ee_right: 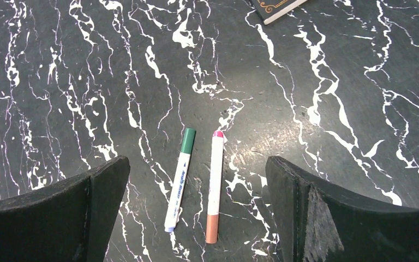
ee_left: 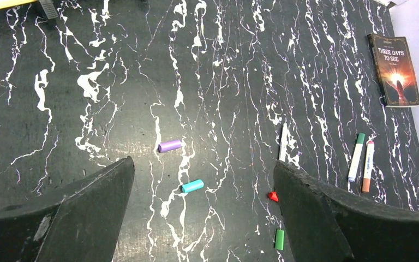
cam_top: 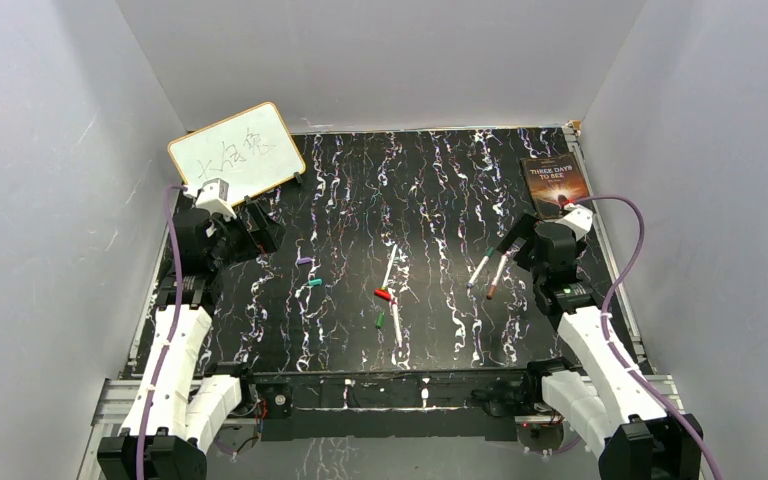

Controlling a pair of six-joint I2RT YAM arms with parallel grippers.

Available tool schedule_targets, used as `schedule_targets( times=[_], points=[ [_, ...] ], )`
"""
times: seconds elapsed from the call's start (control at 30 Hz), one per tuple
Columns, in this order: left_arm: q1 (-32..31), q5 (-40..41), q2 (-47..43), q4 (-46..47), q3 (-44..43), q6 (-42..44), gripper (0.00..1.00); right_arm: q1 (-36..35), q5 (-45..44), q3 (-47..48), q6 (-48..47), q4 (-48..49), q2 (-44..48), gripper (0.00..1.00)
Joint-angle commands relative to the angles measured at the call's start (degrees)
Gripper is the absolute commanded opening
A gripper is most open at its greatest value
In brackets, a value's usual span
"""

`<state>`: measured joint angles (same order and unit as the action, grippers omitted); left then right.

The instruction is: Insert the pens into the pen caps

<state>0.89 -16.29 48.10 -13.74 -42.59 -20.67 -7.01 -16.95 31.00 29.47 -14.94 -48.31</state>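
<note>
Right end effector, jaws wide, hovers above two side-by-side pens

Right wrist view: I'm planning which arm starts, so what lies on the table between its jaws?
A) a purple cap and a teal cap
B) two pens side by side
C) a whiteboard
B: a green-ended pen and a pink-tipped pen lie side by side, not touching, in the lower middle of that view.

The tabletop is matt black with white veins; pens and pen caps look like smooth plastic; the book cover seems glossy.
</note>
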Motion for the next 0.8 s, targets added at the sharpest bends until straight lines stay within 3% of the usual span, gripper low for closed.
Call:
schedule_targets(
  times=[0.0, 0.57, 0.77],
  points=[
    [-0.10, -1.39, -1.59, 0.80, 1.20, 0.36, 0.98, 0.06, -1.64, 2.13, 0.19, -0.70, 2.05, 0.95],
    [-0.15, -0.34, -0.28, 0.31, 0.98, -0.10, 0.95, 0.06, 0.47, 1.87, -0.81, -0.53, -0.54, 0.84],
    [-0.14, -5.43, 1.21, 1.77, 0.98, -1.28, 0.89, -0.21, 9.22, 1.15, -3.36, 1.69, -3.72, 0.85]
  ],
)
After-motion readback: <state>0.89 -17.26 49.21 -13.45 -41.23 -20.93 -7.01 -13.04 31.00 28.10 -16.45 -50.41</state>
